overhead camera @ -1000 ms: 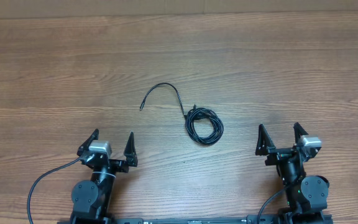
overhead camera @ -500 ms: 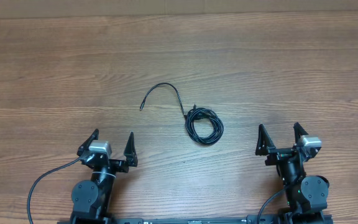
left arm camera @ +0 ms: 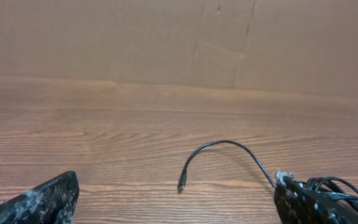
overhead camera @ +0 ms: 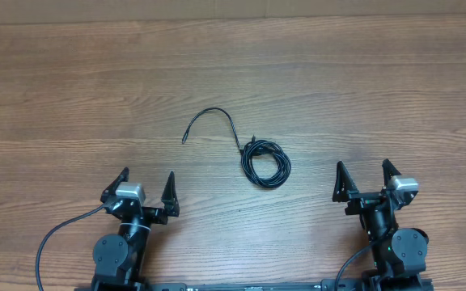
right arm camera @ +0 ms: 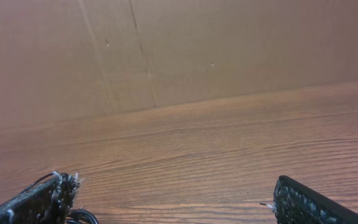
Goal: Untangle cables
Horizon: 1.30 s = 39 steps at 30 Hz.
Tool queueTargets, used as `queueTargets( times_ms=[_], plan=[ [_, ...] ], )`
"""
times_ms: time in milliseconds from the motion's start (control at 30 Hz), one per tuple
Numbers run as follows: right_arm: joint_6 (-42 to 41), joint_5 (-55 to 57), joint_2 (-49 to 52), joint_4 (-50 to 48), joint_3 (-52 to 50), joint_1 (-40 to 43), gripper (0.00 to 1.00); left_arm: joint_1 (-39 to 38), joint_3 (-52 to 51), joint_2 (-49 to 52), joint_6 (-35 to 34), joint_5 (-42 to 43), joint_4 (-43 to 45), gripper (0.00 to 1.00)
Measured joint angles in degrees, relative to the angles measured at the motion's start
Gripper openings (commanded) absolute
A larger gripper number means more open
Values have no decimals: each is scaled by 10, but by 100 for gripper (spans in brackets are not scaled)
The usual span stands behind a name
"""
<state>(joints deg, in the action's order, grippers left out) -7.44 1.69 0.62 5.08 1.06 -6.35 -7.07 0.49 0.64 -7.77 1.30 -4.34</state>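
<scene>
The thin black cables point(overhead camera: 265, 163) lie as a small coil at the table's middle, with one loose end arching left to a plug tip point(overhead camera: 184, 141). In the left wrist view the arching end point(left arm camera: 219, 146) and plug tip point(left arm camera: 181, 185) show ahead, and the coil point(left arm camera: 334, 185) sits behind my right finger. The right wrist view shows only a bit of the coil point(right arm camera: 82, 216) at the lower left. My left gripper point(overhead camera: 146, 192) is open and empty near the front left. My right gripper point(overhead camera: 363, 179) is open and empty near the front right.
A wooden table point(overhead camera: 362, 89) fills the view. A brown cardboard wall point(left arm camera: 166, 37) stands along its far edge. Thicker black robot wires point(overhead camera: 51, 242) hang near the arm bases at the front.
</scene>
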Motion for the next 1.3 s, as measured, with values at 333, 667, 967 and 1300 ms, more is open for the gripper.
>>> queueTargets(
  times_ms=[333,667,967,1300],
  plan=[
    [-5,-34,0,-2,0,0,100,0,7,0,-58,35,-15,100],
    [-17,-38,7,105,64,0,100,0,120,47,-58,41,-155,100],
    [-29,-45,144,216,206,0,100,0,295,264,-58,41,-257,100],
    [-43,-51,354,347,381,0,100,0,545,499,-58,41,-440,99]
  ],
)
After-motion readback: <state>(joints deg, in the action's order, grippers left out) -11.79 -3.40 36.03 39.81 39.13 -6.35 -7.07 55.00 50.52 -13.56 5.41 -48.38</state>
